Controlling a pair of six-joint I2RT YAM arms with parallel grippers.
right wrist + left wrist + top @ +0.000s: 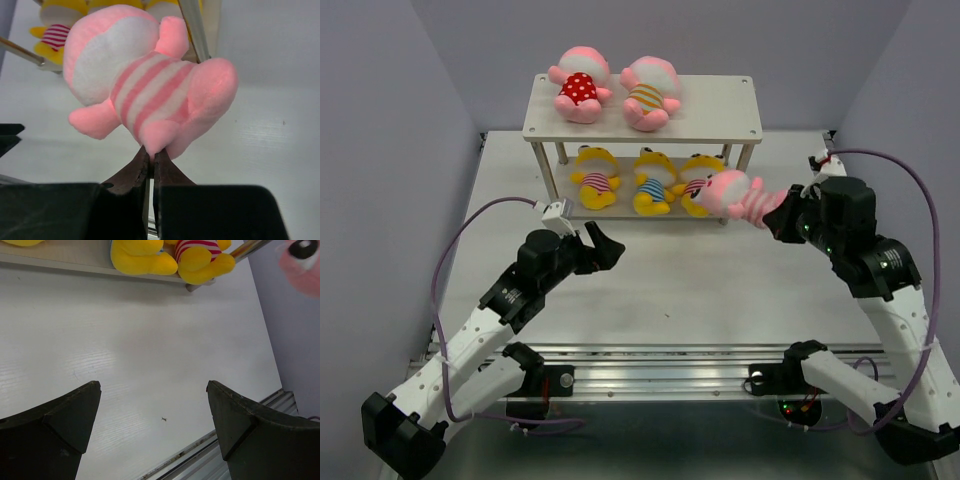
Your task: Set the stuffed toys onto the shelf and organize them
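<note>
I can read no writing anywhere in my views. The pink striped toy (150, 85) pinched in my right gripper (151, 154) carries bands of colour only, with no label or letters. The other stuffed toys (582, 88) on the shelf (720, 115) show stripes and dots but no words or numbers, and the shelf boards bear no mark I can make out.

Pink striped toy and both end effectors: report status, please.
Left end effector open, empty. Right end effector shut on pink striped toy, at shelf right end. Lower tier: three yellow toys.
</note>
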